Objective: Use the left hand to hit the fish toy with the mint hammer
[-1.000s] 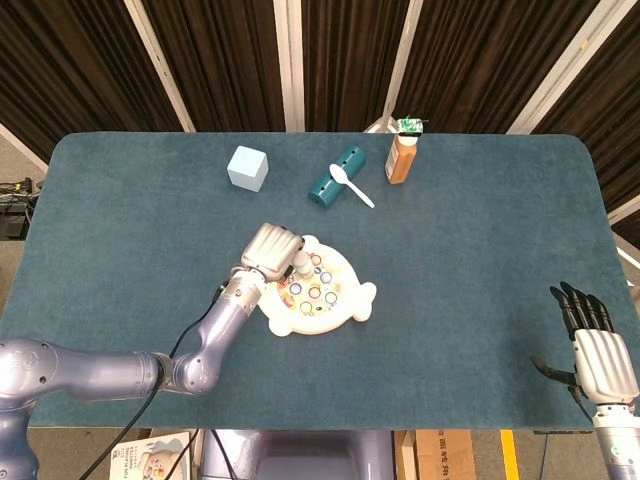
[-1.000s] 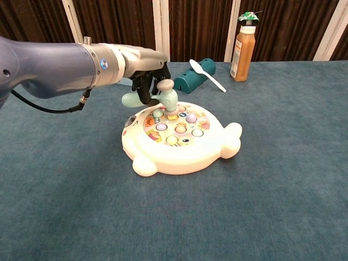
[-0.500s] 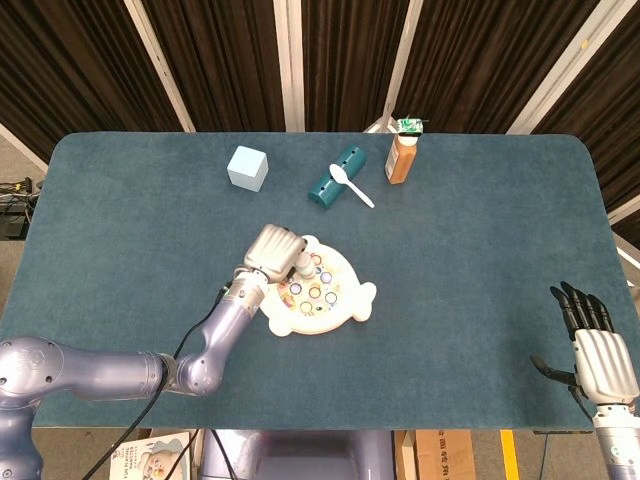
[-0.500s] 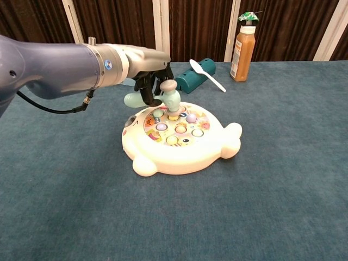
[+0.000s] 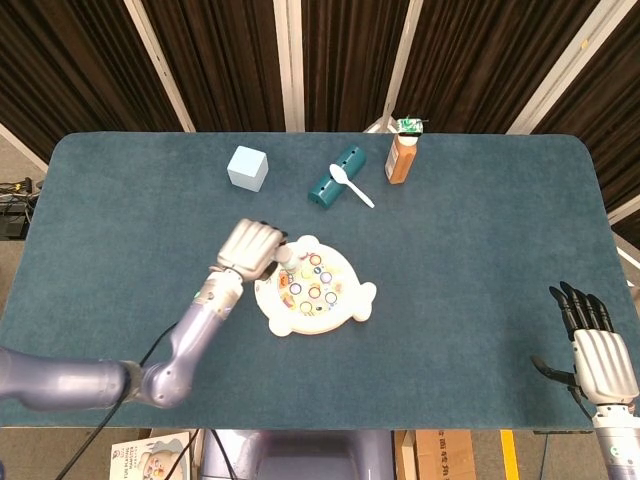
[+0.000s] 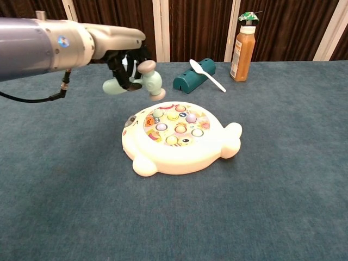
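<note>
Overhead, the left hand [image 6: 124, 64] grips the hammer [image 6: 142, 81] by its handle, head clear above the fish toy [image 6: 179, 138]; the right hand [image 5: 598, 352] rests empty, fingers spread.

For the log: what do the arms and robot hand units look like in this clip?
The left arm is glossy bluish-silver with a pale grey wrist section, a small blue round mark and a black cable along it. The left robot hand has a silver back and black fingers. The right robot hand looks the same, silver with black fingers.
</note>
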Controlling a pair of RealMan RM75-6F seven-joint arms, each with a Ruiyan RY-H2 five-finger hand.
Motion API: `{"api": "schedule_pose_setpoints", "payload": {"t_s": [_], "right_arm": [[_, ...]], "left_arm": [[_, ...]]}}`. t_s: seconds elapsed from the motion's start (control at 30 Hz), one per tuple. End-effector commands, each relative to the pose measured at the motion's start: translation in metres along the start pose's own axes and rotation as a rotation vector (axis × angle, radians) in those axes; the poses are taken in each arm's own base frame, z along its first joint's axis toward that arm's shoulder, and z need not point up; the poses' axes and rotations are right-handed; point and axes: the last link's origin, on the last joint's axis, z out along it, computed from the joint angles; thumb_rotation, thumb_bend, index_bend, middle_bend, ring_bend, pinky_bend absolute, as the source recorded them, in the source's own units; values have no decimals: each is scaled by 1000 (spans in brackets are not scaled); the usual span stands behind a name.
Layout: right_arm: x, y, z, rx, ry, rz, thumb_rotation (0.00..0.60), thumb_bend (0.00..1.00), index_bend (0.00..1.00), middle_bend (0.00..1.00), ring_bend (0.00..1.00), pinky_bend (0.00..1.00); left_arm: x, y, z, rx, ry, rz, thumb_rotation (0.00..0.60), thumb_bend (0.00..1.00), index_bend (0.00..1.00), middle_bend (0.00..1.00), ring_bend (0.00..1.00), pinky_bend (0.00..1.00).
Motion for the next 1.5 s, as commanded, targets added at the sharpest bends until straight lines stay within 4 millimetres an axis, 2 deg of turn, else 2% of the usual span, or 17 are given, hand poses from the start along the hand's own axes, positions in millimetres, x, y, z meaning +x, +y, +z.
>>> {"api": "schedule_pose_setpoints", "payload": {"t_s": [0.03,0.07,0.1,0.2,0.4,0.53,0.63,0.83,1.17,1.5], "right_arm": [[-1,0,0,-1,0,-5,600,186,0,0,0,0],[-1,0,0,-2,1,-7,600,186,0,0,0,0],[-1,0,0,-4,2,-9,600,187,0,0,0,0],[-1,0,-1,-3,3,-12,600,186,0,0,0,0],[-2,-2,-1,2,1,-21,600,186,0,0,0,0],[-2,-2,-2,3,2,-22,600,186,0,0,0,0],[-2,-3,-2,4,0,-18,600,186,0,0,0,0],[-2,-3,-3,6,-2,-15,600,186,0,0,0,0],[-1,-4,-3,9,-2,-10,600,186,0,0,0,0],[-1,-4,-4,12,-3,-9,600,186,0,0,0,0]], "left_arm": [[-13,-32,-26,43,-13,-8,600,679,608,518,408,498],[-17,-40,-31,53,-17,-7,600,678,608,518,408,498],[-27,-58,-43,88,-34,-5,600,678,608,518,408,498],[-37,-78,-58,113,-38,-24,600,678,608,518,408,498],[-53,-106,-76,147,-41,-43,600,677,605,518,408,498],[-66,-115,-82,152,-60,-38,600,677,602,518,408,498],[-81,-120,-84,157,-87,-19,600,677,598,518,408,498],[-98,-120,-78,161,-104,4,600,677,594,518,408,498],[-105,-111,-71,155,-104,-1,600,677,585,518,408,498],[-110,-109,-72,158,-118,-2,600,672,570,516,407,498]]}}
